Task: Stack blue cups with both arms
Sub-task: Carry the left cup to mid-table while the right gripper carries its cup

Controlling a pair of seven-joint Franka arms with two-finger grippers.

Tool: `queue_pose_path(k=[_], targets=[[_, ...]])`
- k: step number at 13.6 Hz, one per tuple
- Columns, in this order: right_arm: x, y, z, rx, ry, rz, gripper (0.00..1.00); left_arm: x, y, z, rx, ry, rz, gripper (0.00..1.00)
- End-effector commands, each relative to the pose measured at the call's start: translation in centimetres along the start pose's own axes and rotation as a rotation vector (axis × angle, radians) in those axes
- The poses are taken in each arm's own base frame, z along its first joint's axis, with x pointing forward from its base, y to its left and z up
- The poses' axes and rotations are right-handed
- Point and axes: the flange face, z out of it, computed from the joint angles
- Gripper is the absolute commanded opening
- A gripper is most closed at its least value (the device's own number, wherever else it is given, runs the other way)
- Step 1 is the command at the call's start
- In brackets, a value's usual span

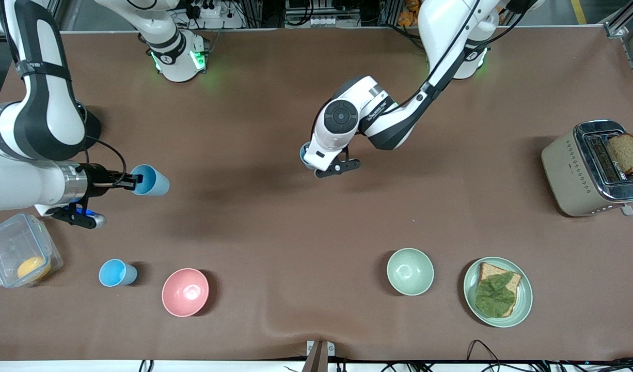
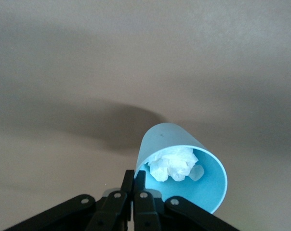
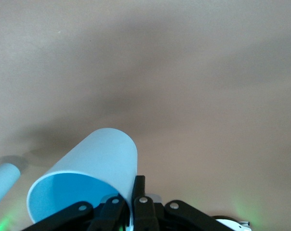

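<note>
Blue cup (image 3: pixel 85 166) is hanging sideways, rim clamped in right gripper (image 1: pixel 133 182) | left gripper (image 2: pixel 136 187) is pinching tissue-holding cup (image 2: pixel 184 168) over mid-worktop (image 1: pixel 275 232), likely for nesting | third cup (image 1: pixel 117 273) is waiting beside pink bowl (image 1: pixel 185 292).

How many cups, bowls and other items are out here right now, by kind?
Blue cups: 3, one in the right claw, one in the left claw, one standing beside the pink bowl
Bowls: 2, pink and pale green
Plate with bread and a leaf: 1
Toaster: 1
Clear lidded box: 1
Total: 8
</note>
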Motion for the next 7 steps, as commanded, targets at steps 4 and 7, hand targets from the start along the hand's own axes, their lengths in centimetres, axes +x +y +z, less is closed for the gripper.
queue_pose_path(k=[4, 7], targets=[[-0.68, -0.21, -0.03, 0.019, -0.019, 0.017, 0.0, -0.04, 1.16, 1.52, -0.01, 0.018, -0.022, 0.0], [-0.78, -0.29, 0.01, 0.017, -0.022, 0.02, 0.0, 0.09, 1.11, 1.79, 0.007, 0.047, 0.003, 0.43]])
